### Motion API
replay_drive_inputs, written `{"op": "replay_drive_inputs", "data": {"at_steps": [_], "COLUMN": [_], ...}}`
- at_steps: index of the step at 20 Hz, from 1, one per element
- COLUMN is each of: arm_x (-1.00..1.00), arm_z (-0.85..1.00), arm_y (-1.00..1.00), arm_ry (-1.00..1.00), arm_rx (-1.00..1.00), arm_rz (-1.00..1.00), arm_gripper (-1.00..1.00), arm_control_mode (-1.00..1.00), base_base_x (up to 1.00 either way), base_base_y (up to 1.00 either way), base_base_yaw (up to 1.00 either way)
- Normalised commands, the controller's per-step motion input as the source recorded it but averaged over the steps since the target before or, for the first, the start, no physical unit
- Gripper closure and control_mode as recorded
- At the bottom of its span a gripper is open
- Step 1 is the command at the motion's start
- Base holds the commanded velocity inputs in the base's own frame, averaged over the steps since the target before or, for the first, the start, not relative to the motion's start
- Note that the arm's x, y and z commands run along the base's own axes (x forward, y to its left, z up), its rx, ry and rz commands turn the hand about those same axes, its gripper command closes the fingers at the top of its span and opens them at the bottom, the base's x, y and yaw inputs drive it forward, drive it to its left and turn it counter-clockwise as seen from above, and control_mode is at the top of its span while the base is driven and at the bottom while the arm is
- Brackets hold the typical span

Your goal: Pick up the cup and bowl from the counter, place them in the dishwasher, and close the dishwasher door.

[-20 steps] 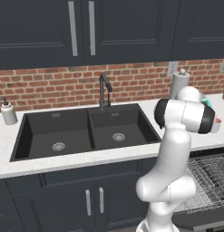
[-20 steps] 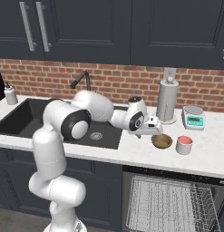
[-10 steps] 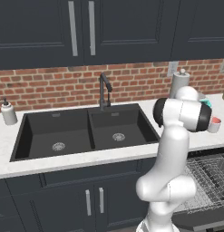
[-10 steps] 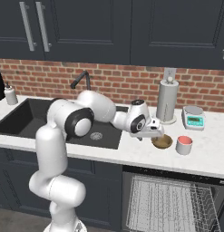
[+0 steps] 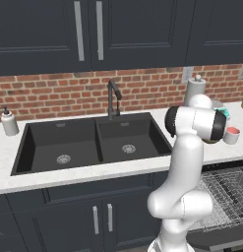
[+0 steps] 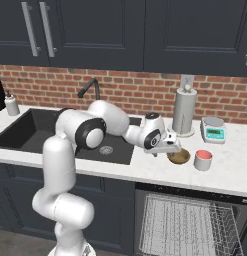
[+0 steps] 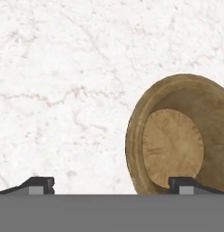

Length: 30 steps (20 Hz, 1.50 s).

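- Claw (image 6: 173,150) low over the counter (image 6: 145,172), reaching from the sink side toward the bowl (image 6: 179,157); in the right base view its tip sits at the bowl's left edge.
- Hand view: claw (image 7: 111,183) wide open, holding nothing. One dark fingertip (image 7: 40,183) over bare white stone (image 7: 63,90), the other (image 7: 185,183) in front of the bowl's (image 7: 177,136) inside. The bowl's near rim lies between the two tips.
- Bowl: tan-brown, upright, on the counter just right of the sink (image 6: 60,135), in front of the paper-towel roll (image 6: 184,111).
- Cup (image 6: 203,160): pale with a red top, standing just right of the bowl, apart from it. In the left base view the cup (image 5: 231,135) peeks out beside the arm's elbow.
- Small scale (image 6: 213,129) with a teal display behind the cup, near the brick wall (image 6: 135,92).
- Dishwasher (image 6: 187,220) under the counter, below bowl and cup; door down, wire rack (image 5: 219,197) pulled out and showing.
- Soap bottle (image 5: 9,122) at the far left of the counter, well apart from the rest.
- Black tap (image 5: 112,97) behind the double sink (image 5: 91,142).
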Motion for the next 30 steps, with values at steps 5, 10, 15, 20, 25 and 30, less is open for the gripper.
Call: {"op": "replay_drive_inputs", "data": {"at_steps": [5,10,15,20,25,30], "arm_x": [0.18,0.02,0.00,0.02,0.07,0.08], "arm_z": [0.00,0.00,-0.04,-0.08,-0.13,-0.07], "arm_y": [-0.15,-0.17,-0.19,-0.09,-0.01,0.00], "arm_ry": [0.01,0.04,0.06,0.05,0.05,0.02], "arm_rx": [0.00,0.00,0.00,0.00,0.00,0.00], "arm_rz": [0.05,0.01,0.00,0.01,0.03,0.03], "arm_gripper": [-1.00,-1.00,-1.00,-1.00,1.00,1.00], "arm_control_mode": [-1.00,-1.00,-1.00,-1.00,-1.00,-1.00], "base_base_x": [0.00,0.00,0.00,0.00,0.00,0.00], "base_base_y": [0.00,0.00,0.00,0.00,0.00,0.00], "base_base_yaw": [0.00,0.00,0.00,0.00,0.00,0.00]}}
